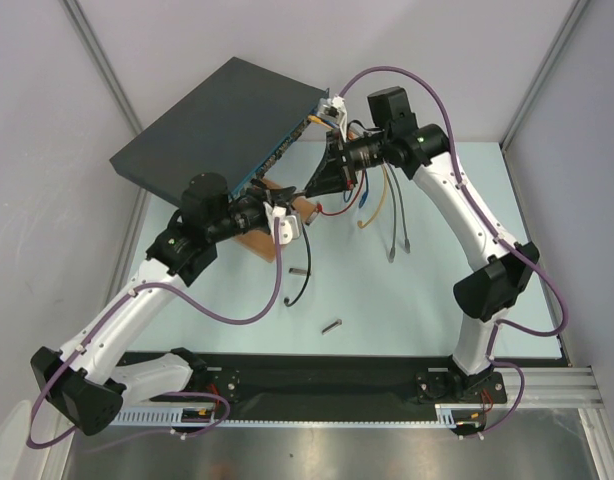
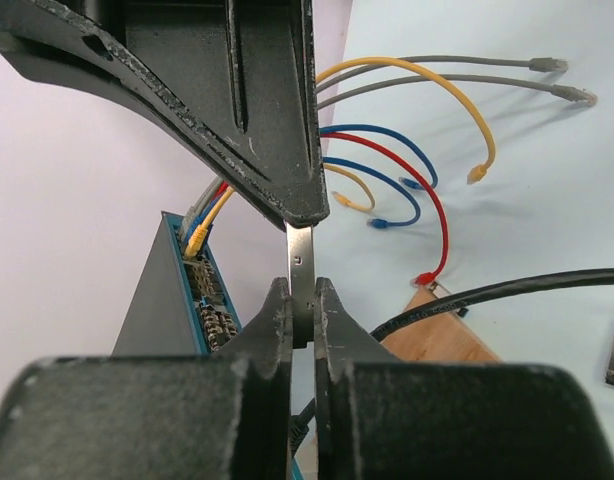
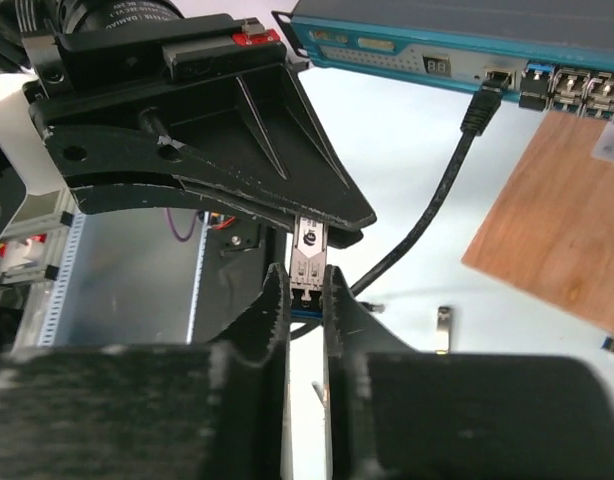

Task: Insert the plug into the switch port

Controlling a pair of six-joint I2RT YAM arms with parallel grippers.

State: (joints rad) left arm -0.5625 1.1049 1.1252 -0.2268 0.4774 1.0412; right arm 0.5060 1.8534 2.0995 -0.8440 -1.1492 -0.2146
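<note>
So the plug (image 3: 309,250), a little silver metal module, is hanging in the air out in front of the switch (image 1: 222,115), clear of its blue port face and not in any port. Both arms have hold of it at once. The left gripper (image 2: 301,300) has its jaws pressed together on one end of it, and the right gripper (image 3: 307,285) is pinched on the other end, so the two sets of fingers meet nose to nose with only a short bit of bare metal showing between them. The switch itself sits tilted, with its front edge propped on a wooden board (image 3: 557,230) that pokes out from under the blue face. A black cable (image 3: 442,200) is plugged into one of the ports on that face and droops down away from the switch toward the grippers. From the far end of the port row a bunch of patch leads fans out onto the table (image 1: 417,290): a yellow cable (image 2: 457,95), a red cable (image 2: 437,215), a blue cable (image 2: 407,160) and a grey cable (image 2: 467,62), loose ends lying flat. There's also a spare metal module (image 1: 332,325) lying on the table, well away from the switch on the side nearer the arm bases.
</note>
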